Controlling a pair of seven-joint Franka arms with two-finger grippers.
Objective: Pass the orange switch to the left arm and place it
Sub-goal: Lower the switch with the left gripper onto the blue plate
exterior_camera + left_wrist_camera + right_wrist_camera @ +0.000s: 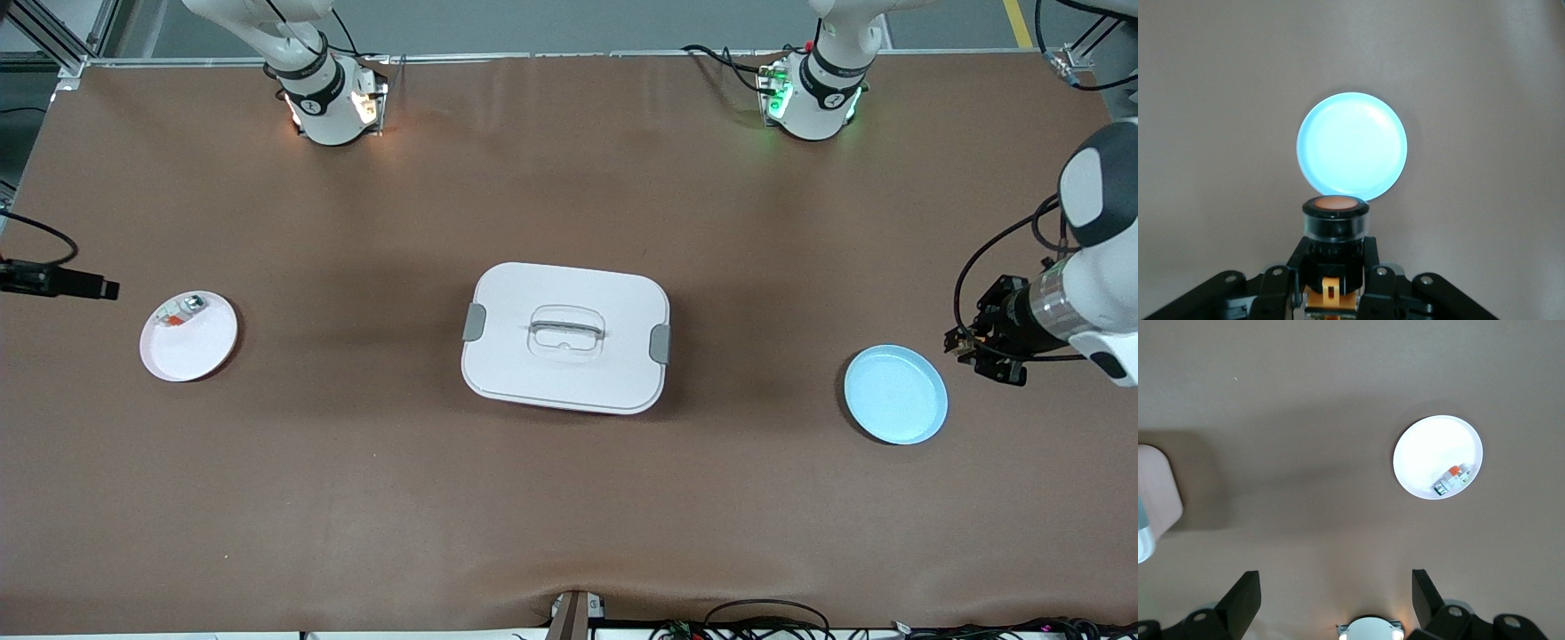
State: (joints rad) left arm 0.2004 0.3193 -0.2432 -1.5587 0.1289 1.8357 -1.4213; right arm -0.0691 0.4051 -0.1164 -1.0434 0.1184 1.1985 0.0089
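Observation:
My left gripper (960,345) is shut on the orange switch (1335,223), a black cylinder with an orange round face and an orange clip. It holds the switch in the air beside the blue plate (895,394), toward the left arm's end of the table. In the left wrist view the gripper (1333,270) has the plate (1351,147) showing just past the switch. The white lidded box (566,336) with grey latches stands mid-table. My right gripper (1335,600) is open and empty, high over the table near its own base.
A white plate (188,335) toward the right arm's end holds a silvery-white part with a red bit (180,311); both also show in the right wrist view (1438,457). The box corner shows at that view's edge (1155,487). Brown table all around.

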